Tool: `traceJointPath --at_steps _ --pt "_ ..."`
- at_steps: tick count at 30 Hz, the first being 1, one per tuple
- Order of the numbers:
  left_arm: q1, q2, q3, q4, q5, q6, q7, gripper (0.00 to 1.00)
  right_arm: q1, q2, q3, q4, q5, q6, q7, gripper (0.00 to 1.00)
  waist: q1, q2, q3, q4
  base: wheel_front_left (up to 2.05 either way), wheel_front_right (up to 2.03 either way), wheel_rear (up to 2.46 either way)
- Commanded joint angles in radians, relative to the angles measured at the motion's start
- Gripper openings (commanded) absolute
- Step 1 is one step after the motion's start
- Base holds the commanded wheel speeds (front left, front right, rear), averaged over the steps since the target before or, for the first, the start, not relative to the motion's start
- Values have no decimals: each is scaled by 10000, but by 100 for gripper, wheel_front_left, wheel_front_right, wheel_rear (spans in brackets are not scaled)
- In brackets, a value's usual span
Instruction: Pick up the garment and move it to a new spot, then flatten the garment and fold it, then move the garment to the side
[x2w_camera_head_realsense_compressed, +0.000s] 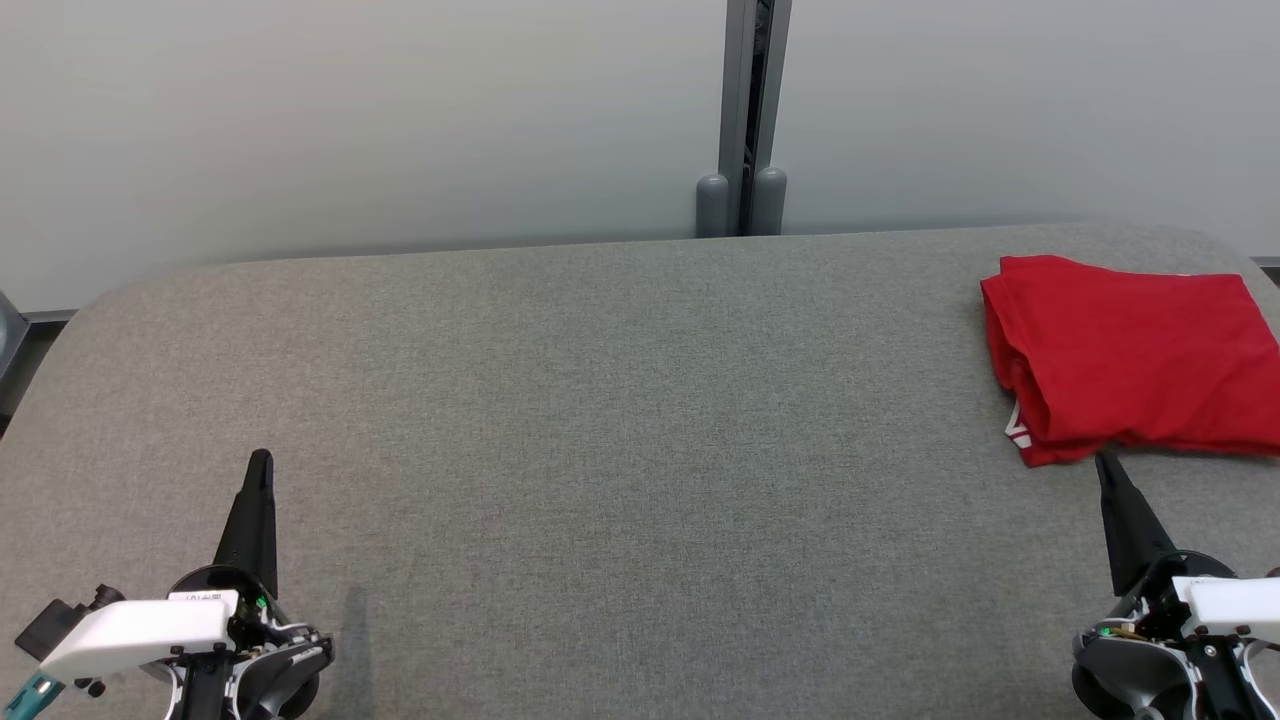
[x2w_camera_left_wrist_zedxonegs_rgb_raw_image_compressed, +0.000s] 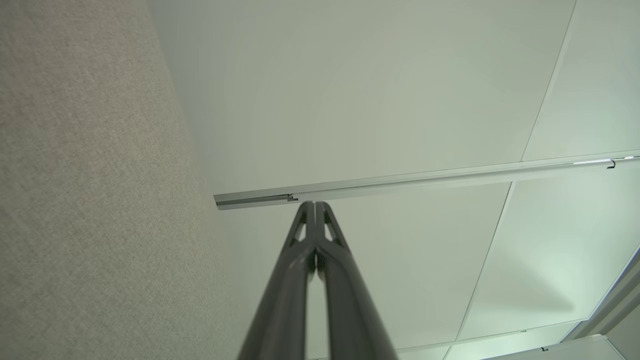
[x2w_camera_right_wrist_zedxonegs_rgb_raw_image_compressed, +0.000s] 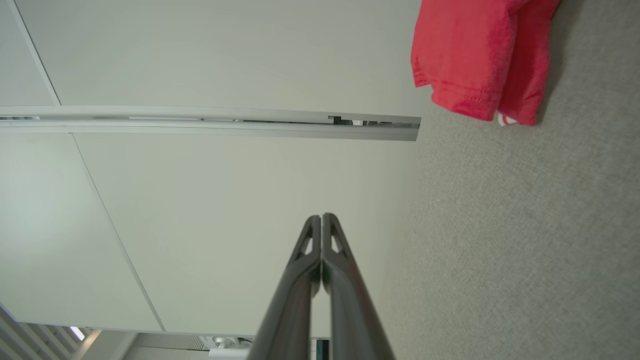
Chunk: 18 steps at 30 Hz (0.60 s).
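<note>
On coarse grey tabletop (x2w_camera_head_realsense_compressed: 600, 400), folded red garment (x2w_camera_head_realsense_compressed: 1130, 350); left claw (x2w_camera_head_realsense_compressed: 260, 460) and right claw (x2w_camera_head_realsense_compressed: 1103, 462) closed, empty

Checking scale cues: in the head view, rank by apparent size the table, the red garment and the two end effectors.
Largest first:
table
red garment
left end effector and right end effector, alike

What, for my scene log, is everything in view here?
garment: one, red with a bit of white trim, folded, far right of the table
table: one, grey fabric top, across the foreground
wall panels: pale, behind the table
post: one, grey, between the panels
left fingers: one pair, dark, shut, lower left over the table
right fingers: one pair, dark, shut, lower right, near the garment
</note>
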Motion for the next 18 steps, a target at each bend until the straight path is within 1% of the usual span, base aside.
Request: traceJointPath --at_steps 1,18 --pt "-102 28 36 0 -14 -63 31 0 -46 -39 -10 21 24 4 27 0 0 0 0 0 0 0 0" --pt "-102 28 36 0 -14 -63 31 0 -46 -39 -10 21 25 4 27 0 0 0 0 0 0 0 0"
